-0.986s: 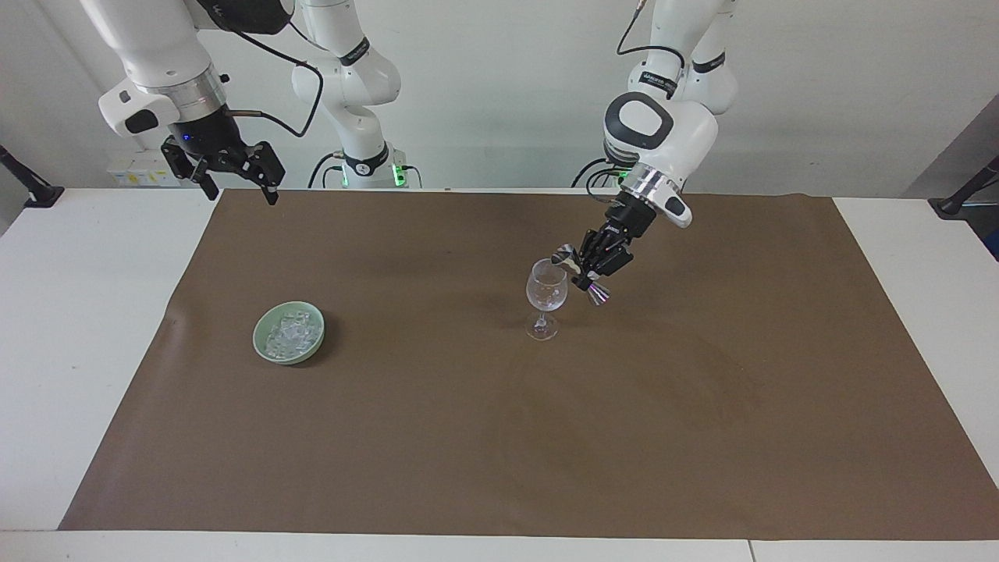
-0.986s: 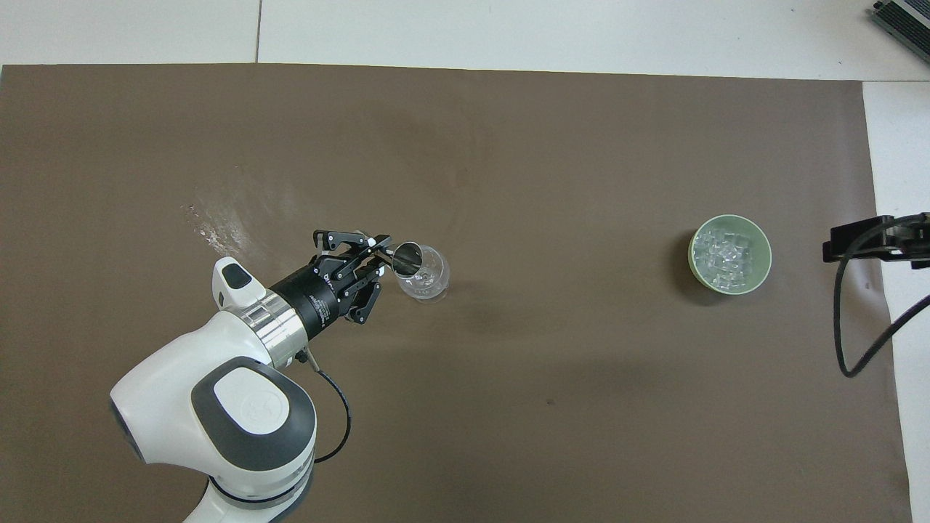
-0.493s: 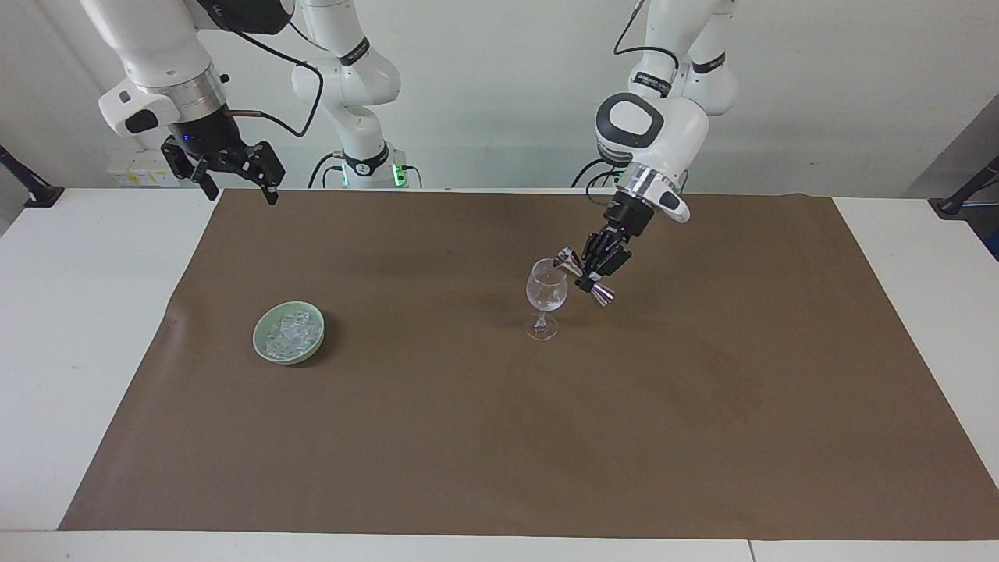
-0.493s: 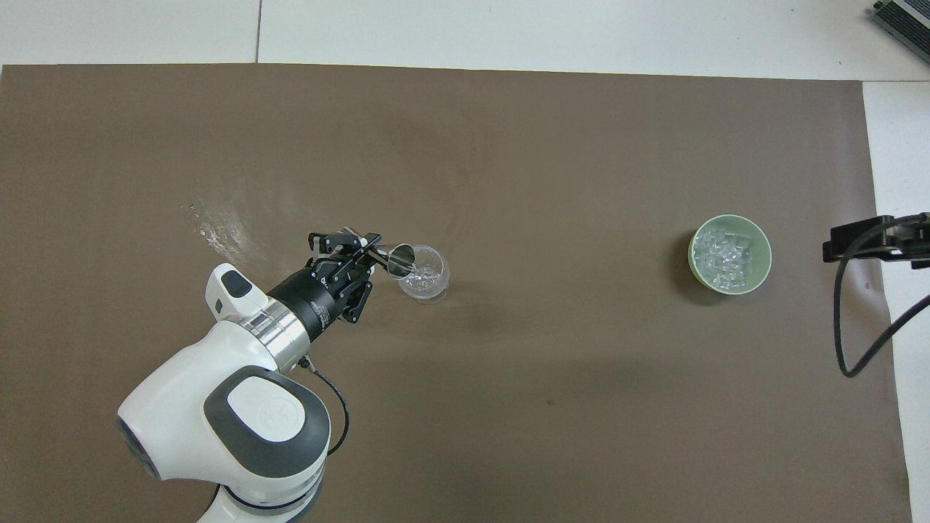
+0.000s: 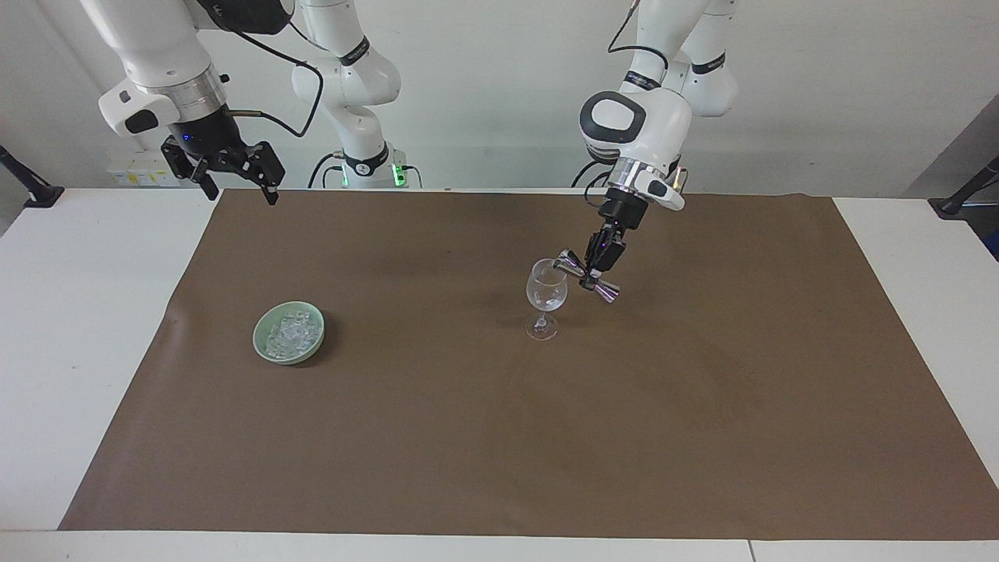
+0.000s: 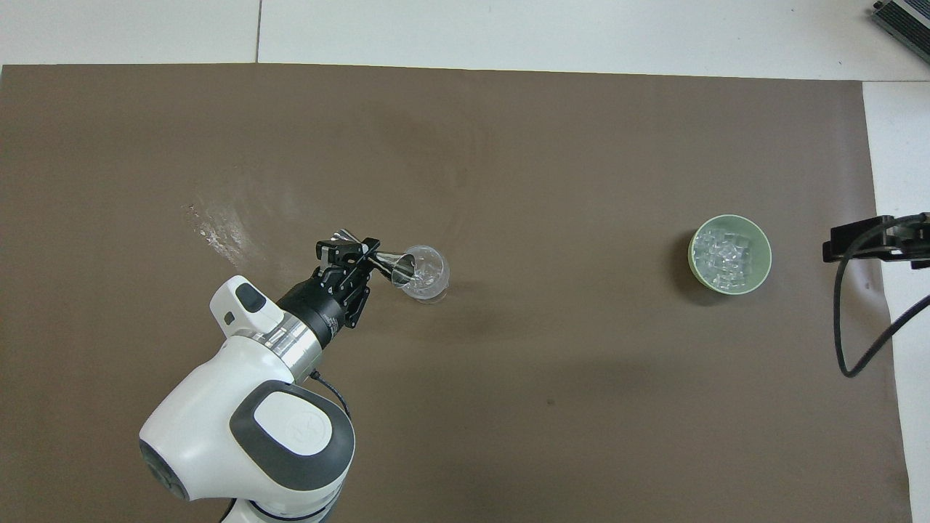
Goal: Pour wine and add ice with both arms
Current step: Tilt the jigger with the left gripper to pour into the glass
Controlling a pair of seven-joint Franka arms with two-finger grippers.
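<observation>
A clear stemmed wine glass (image 5: 546, 293) (image 6: 425, 272) stands upright mid-mat. My left gripper (image 5: 597, 269) (image 6: 361, 254) is shut on the waist of a silver metal jigger (image 5: 587, 277) (image 6: 378, 256). The jigger is tipped almost level, its mouth at the glass's rim. The ice (image 5: 290, 332) (image 6: 726, 254) is a glinting heap in a pale green bowl (image 5: 257, 339) (image 6: 763, 272) toward the right arm's end. My right gripper (image 5: 238, 183) waits open, raised over the mat's edge at that end.
A brown mat (image 5: 468, 429) covers most of the white table. A wet, shiny patch (image 6: 218, 229) lies on the mat toward the left arm's end, beside the glass. A black cable (image 6: 846, 319) hangs from the right arm.
The left wrist has turned, tipping the jigger further at the glass's rim. The right arm has not moved.
</observation>
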